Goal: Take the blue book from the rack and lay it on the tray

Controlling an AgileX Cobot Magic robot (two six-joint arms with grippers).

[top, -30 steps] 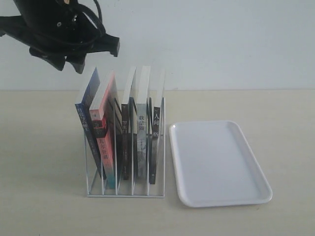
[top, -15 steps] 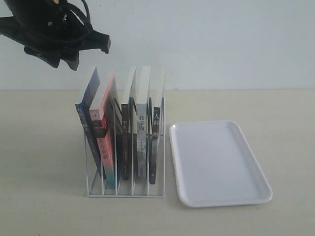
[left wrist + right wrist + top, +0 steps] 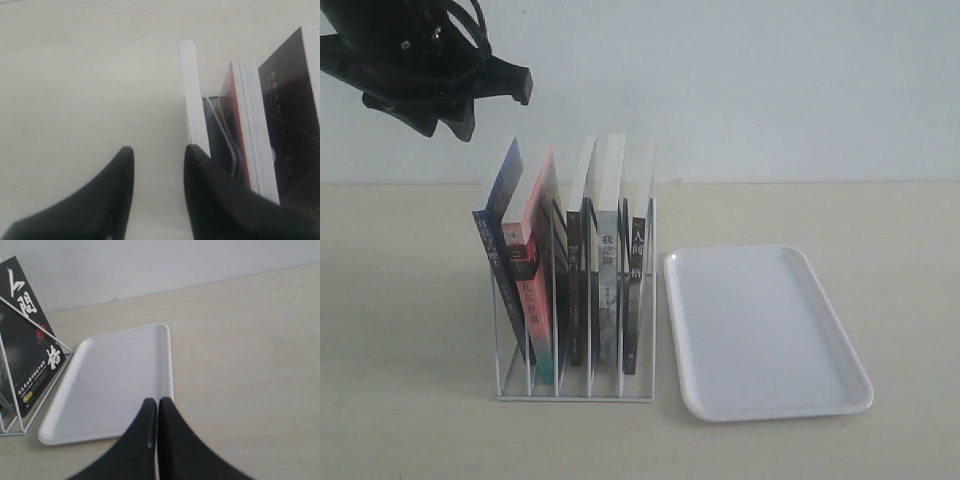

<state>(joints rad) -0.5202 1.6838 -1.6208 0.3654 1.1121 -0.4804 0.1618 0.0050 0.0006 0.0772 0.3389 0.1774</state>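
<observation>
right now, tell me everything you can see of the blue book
The blue book is a paperback with a dark blue spine bearing pale lettering and white page edges. It stands in the end slot of the rack, beside the red book, with its top tilted outward, away from the tray. Little of its cover shows. The open left gripper hangs above, not touching it.

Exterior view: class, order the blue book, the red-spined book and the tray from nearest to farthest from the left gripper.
1. Blue book, leftmost in the rack, just below the left gripper.
2. Red-spined book, next slot rightward.
3. Tray, right of the rack.
</observation>
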